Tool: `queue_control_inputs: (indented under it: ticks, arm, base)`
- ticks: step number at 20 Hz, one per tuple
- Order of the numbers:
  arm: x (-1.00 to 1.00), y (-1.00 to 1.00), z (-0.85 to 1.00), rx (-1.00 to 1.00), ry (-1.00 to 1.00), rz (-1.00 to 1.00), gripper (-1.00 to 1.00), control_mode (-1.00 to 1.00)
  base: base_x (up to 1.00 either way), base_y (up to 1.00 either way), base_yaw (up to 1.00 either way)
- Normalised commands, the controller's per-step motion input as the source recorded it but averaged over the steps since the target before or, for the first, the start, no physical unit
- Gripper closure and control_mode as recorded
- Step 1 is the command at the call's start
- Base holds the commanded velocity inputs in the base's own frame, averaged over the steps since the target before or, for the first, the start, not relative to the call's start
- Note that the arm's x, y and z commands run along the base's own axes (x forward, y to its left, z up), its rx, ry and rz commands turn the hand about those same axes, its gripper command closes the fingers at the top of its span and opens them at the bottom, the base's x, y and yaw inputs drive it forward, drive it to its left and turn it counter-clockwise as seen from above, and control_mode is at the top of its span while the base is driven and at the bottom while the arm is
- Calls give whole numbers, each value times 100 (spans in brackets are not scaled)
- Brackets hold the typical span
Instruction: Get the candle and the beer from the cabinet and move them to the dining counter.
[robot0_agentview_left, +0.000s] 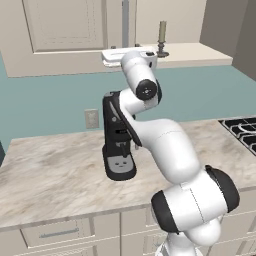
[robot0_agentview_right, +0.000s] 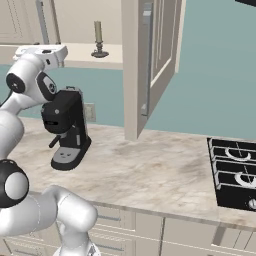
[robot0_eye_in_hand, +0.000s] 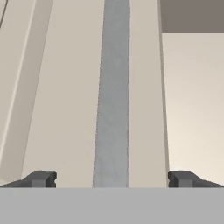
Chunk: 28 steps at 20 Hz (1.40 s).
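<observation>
The white arm reached up toward the cabinet (robot0_agentview_left: 65, 25) at the top of the left base view, its hand level with the light shelf near the upper middle of the frame. In the hand view the gripper (robot0_eye_in_hand: 112, 179) stood with its two dark fingertips (robot0_eye_in_hand: 41, 178) spread wide at the lower left and lower right, nothing between them, and the closed left door's long grey bar handle (robot0_eye_in_hand: 113, 100) ran straight up the middle of that frame, between the tips but not touched by them. The candle (robot0_agentview_left: 162, 36), a slim beige taper in a small dark holder, stood upright on the cabinet shelf at the upper centre-right of the left base view, just to the right of the hand; in the right base view it showed at the upper left, behind the hand. The cabinet's right door (robot0_agentview_right: 150, 60) hung swung open, edge-on in the upper middle of the right base view, its own grey handle facing right. Below, a black coffee machine (robot0_agentview_right: 67, 130) sat on the marbled worktop (robot0_agentview_right: 150, 175) at the left of that frame, partly behind the arm in the left base view, and a dark stove top (robot0_agentview_right: 235, 175) lay at the right edge. A wall outlet (robot0_agentview_left: 91, 118) showed on the teal wall left of the machine.
</observation>
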Motion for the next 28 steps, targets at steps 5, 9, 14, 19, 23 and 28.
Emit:
queue_control_inputs:
  ticks: [5,9,14,19,23,28]
  arm:
    - [12,10,0,0,2,0,100,-100]
    - [0,0,0,0,0,0,100,-100]
    - [-13,0,0,0,0,0,100,-100]
    - [-53,8,0,0,0,2,100,-100]
    - [-61,19,0,-1,0,7,100,-100]
    - [-66,31,0,-3,0,12,100,-100]
  base:
    - [0,0,0]
    - [0,0,0]
    - [0,0,0]
    - [0,0,0]
    - [0,0,0]
    - [0,0,0]
